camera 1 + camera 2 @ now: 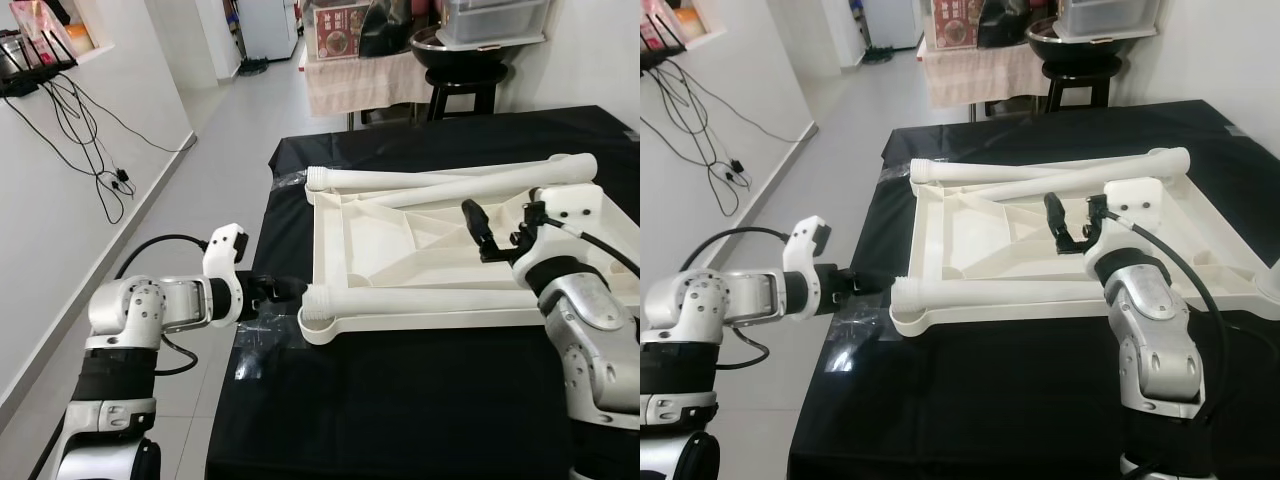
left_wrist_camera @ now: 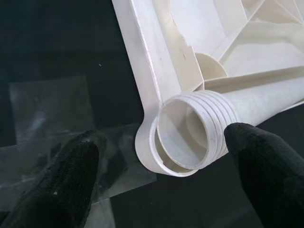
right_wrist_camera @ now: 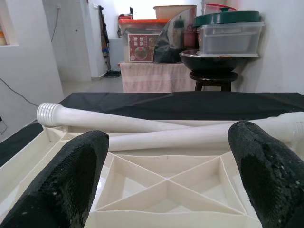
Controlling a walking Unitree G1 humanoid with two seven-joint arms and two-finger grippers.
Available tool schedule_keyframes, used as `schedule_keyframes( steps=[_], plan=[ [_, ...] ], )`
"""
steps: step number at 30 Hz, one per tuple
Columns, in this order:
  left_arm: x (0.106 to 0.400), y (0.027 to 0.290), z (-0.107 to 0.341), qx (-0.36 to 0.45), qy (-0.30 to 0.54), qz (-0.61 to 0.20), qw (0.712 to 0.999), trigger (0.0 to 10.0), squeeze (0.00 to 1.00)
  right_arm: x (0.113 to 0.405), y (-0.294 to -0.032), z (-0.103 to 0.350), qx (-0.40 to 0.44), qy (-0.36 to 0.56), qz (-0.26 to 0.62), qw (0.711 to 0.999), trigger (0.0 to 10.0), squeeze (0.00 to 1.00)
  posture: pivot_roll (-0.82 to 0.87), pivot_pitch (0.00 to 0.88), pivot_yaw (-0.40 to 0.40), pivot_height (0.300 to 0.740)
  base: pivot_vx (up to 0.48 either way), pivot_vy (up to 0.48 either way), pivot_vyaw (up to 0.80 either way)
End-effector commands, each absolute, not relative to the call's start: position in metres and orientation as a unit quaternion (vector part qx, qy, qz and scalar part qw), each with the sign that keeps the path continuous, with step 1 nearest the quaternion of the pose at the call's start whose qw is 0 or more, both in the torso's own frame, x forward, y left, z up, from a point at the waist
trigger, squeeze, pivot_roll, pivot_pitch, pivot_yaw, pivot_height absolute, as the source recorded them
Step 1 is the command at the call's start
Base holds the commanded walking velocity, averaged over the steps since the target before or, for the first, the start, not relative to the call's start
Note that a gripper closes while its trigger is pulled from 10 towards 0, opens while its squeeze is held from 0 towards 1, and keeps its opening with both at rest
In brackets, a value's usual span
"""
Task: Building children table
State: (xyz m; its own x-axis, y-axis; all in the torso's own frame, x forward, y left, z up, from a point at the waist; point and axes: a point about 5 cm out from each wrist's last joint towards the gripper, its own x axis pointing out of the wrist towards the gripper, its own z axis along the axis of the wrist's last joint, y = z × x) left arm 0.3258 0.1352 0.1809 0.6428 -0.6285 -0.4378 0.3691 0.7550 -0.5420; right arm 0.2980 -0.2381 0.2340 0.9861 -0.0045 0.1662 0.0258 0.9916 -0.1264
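Nearest, at the table's front left corner: left gripper [image 1: 285, 288], fingers spread wide and holding nothing, aimed straight at the threaded end of a white leg [image 2: 199, 133]. Through the wrist camera, one black fingertip [image 2: 71, 161] to each side of that ringed opening, not touching it. Long axis of this near leg [image 1: 420, 300] running left to right along the front edge of the upturned white tabletop [image 1: 400, 235], its open end toward the left gripper. By this, the left arm clearly the nearer for a grasp or twist of that leg.

Beyond, over the ribbed underside toward the right: right gripper [image 1: 478, 225], fingers also apart and empty, hovering above the tabletop.

Farthest: two more legs [image 1: 440, 180] lying across the back edge, on the upturned tabletop.
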Motion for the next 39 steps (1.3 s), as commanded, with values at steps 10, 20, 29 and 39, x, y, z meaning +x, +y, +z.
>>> schedule_keyframes(
  steps=[10,20,29,39],
  plan=[
    [0.335,0.123,0.187,-0.227,0.308,-0.34,0.859,10.0,0.0,0.284,-0.238,0.239,-0.062,-0.073,-0.011,0.995,10.0,0.0,-0.19,0.145,0.12,0.74,0.0,0.0,0.0],
    [0.341,0.107,0.2,-0.252,0.286,-0.394,0.836,10.0,0.0,0.28,-0.233,0.244,-0.055,-0.07,-0.008,0.996,10.0,0.0,-0.19,0.168,0.128,0.74,0.0,0.0,0.0],
    [0.326,0.098,0.212,-0.245,0.294,-0.437,0.814,10.0,0.0,0.281,-0.235,0.242,-0.049,-0.06,-0.006,0.997,10.0,0.0,-0.19,0.173,0.124,0.74,0.0,0.0,0.0],
    [0.313,0.126,0.225,-0.201,0.284,-0.394,0.851,10.0,0.0,0.284,-0.232,0.238,-0.037,-0.048,0.003,0.998,10.0,0.0,-0.16,0.167,0.117,0.74,0.0,0.0,0.0]
  ],
)
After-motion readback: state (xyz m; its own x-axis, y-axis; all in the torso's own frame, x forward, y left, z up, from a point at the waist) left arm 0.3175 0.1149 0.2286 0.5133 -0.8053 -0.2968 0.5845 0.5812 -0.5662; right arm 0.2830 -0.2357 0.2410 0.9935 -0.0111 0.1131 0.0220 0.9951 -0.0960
